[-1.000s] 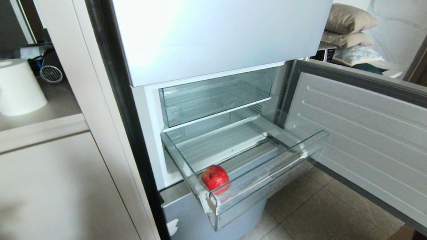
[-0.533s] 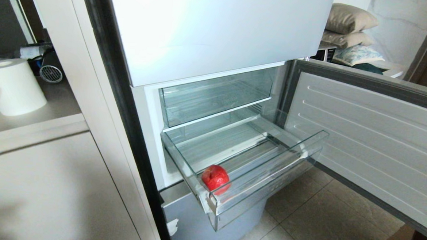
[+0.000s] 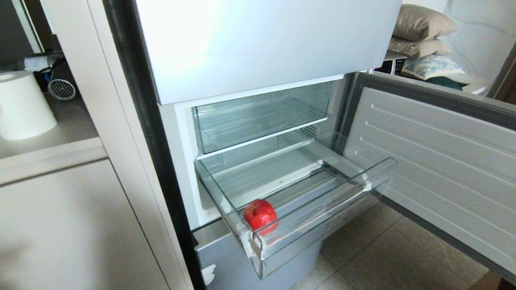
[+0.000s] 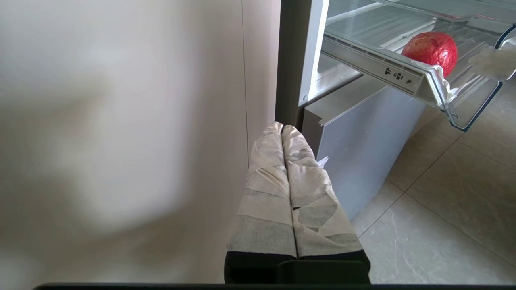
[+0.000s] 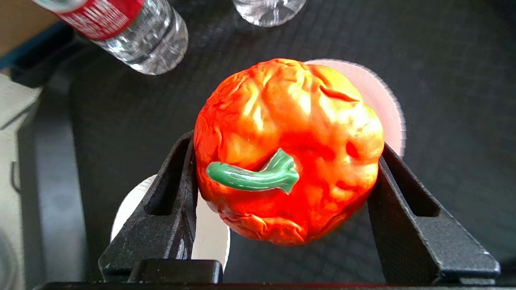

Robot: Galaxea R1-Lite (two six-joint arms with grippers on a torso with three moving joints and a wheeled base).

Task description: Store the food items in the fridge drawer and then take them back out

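The clear fridge drawer [image 3: 325, 210] stands pulled out of the pale blue-grey fridge, with a red apple [image 3: 260, 215] in its front left corner; the apple [image 4: 431, 50] also shows through the drawer wall in the left wrist view. My right gripper [image 5: 282, 169] is shut on the bumpy orange-red fruit [image 5: 290, 149], its green stem [image 5: 254, 175] facing the camera, held above a dark mat. My left gripper [image 4: 282, 128] hangs shut and empty low beside the fridge's left edge. Neither arm shows in the head view.
The fridge door [image 3: 442, 172] hangs open on the right. A plastic water bottle [image 5: 129, 28] lies on the dark mat [image 5: 443, 80], with a white disc [image 5: 379, 96] under the fruit. A paper roll [image 3: 17, 106] stands on the left counter. Tiled floor [image 3: 388, 267] lies below.
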